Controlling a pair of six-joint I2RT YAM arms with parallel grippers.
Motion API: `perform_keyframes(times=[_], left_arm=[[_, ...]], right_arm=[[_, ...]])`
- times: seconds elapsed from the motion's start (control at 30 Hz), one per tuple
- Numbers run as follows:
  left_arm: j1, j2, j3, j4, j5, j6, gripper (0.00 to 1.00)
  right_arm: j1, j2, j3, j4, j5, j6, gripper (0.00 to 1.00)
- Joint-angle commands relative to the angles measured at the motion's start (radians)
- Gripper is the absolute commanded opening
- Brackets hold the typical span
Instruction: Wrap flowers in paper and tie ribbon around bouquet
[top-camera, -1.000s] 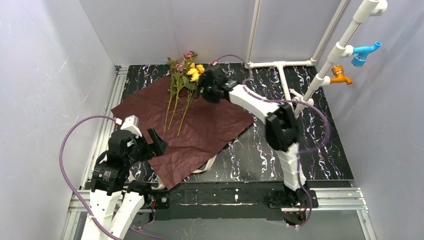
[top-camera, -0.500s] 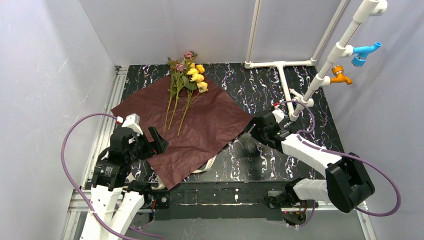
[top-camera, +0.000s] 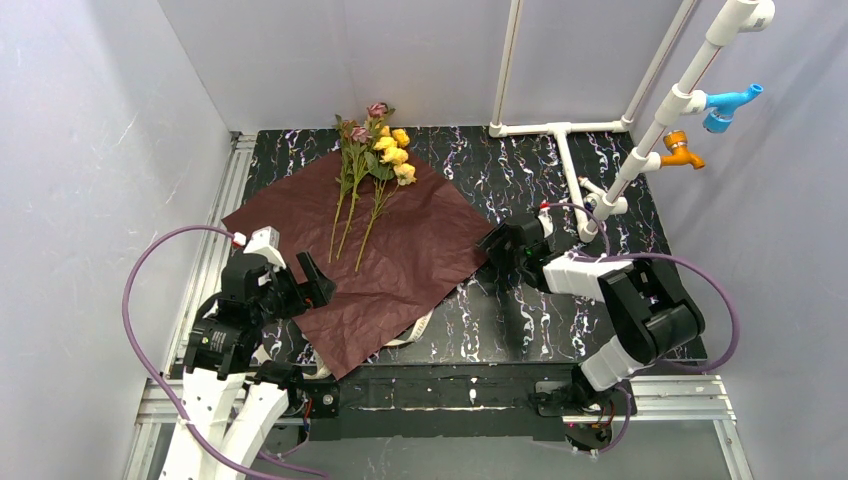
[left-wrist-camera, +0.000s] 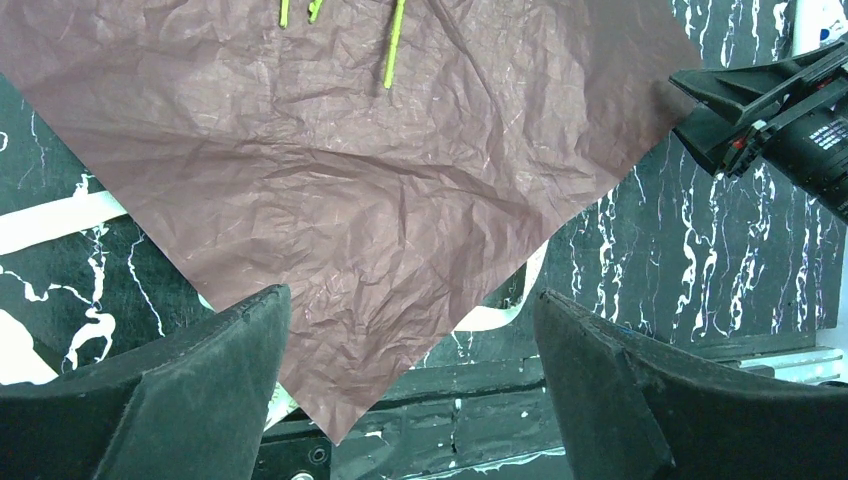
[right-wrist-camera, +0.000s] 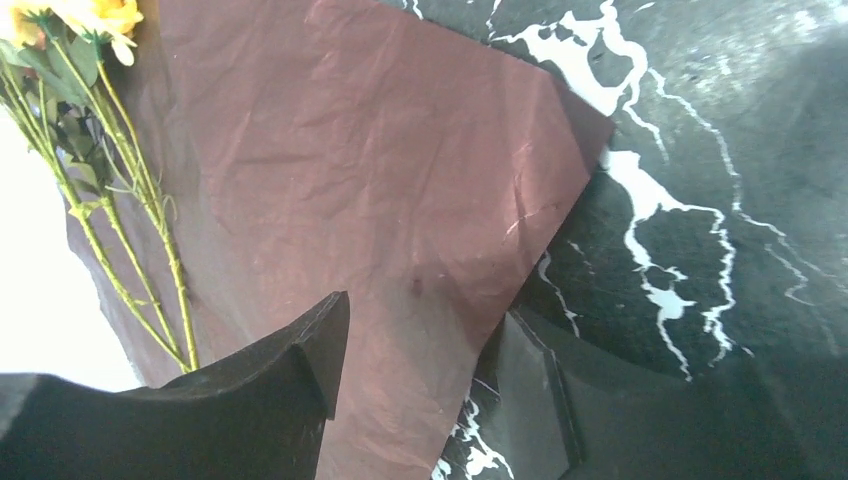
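Note:
The dark red paper (top-camera: 400, 255) lies flat as a diamond on the black marble table. The flowers (top-camera: 375, 160) rest on its far corner, blooms toward the back wall, stems (left-wrist-camera: 393, 50) pointing at me. The cream ribbon (top-camera: 421, 327) peeks from under the paper's near edge. My left gripper (top-camera: 312, 283) hovers open above the paper's near-left side (left-wrist-camera: 350, 200), nothing between its fingers. My right gripper (top-camera: 490, 250) is low at the paper's right corner (right-wrist-camera: 380, 180), open, with that corner's edge lying between its fingers (right-wrist-camera: 300, 360).
A white pipe frame (top-camera: 560, 135) with a blue fitting (top-camera: 730, 103) and an orange one (top-camera: 680, 152) stands at the back right. Grey walls close in the left and back. Aluminium rails (top-camera: 215, 240) run along the table's left and near edges.
My right arm swung from the flower heads at the back down to the paper's right corner, and its jaws narrowed a little. The left arm stayed put.

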Motion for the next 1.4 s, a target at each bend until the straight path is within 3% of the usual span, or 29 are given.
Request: perform_keyframes(times=[0.0, 0.07, 0.13, 0.23, 0.5, 0.8, 0.83, 0.87, 0.93, 1.0, 1.17, 1.37], left_arm=[[0.005, 0.017, -0.011, -0.004, -0.015, -0.002, 0.89], [0.005, 0.022, -0.01, -0.004, -0.017, -0.002, 0.89], [0.005, 0.025, -0.009, -0.004, -0.016, -0.002, 0.89], [0.004, 0.03, -0.005, -0.005, -0.003, -0.002, 0.89], [0.003, 0.092, 0.011, -0.036, 0.065, -0.063, 0.84], [-0.015, 0.206, 0.05, -0.037, 0.119, 0.018, 0.76], [-0.022, 0.215, 0.052, -0.035, 0.113, 0.02, 0.75], [-0.03, 0.225, 0.052, -0.033, 0.106, 0.021, 0.75], [-0.054, 0.247, 0.052, -0.028, 0.089, 0.016, 0.74], [-0.076, 0.269, 0.049, -0.02, 0.071, 0.002, 0.74], [-0.1, 0.297, 0.072, -0.032, 0.027, 0.052, 0.73], [-0.102, 0.261, 0.042, 0.016, 0.035, 0.078, 0.73]], right_arm=[[-0.015, 0.037, 0.012, 0.068, -0.059, 0.012, 0.6], [-0.032, 0.044, 0.01, 0.074, -0.07, -0.003, 0.49], [-0.064, 0.049, 0.01, 0.064, -0.086, -0.025, 0.23], [-0.133, 0.061, 0.046, 0.01, -0.118, -0.093, 0.04], [-0.264, 0.164, 0.263, -0.186, -0.178, -0.334, 0.01], [-0.317, 0.294, 0.517, -0.331, -0.237, -0.471, 0.01], [-0.317, 0.293, 0.542, -0.372, -0.235, -0.483, 0.06], [-0.316, 0.281, 0.55, -0.398, -0.237, -0.489, 0.19], [-0.314, 0.23, 0.533, -0.437, -0.238, -0.487, 0.55], [-0.305, 0.157, 0.494, -0.481, -0.233, -0.48, 0.72], [-0.238, -0.13, 0.307, -0.558, -0.246, -0.422, 0.9], [-0.066, -0.444, 0.089, -0.596, -0.27, -0.189, 0.9]])
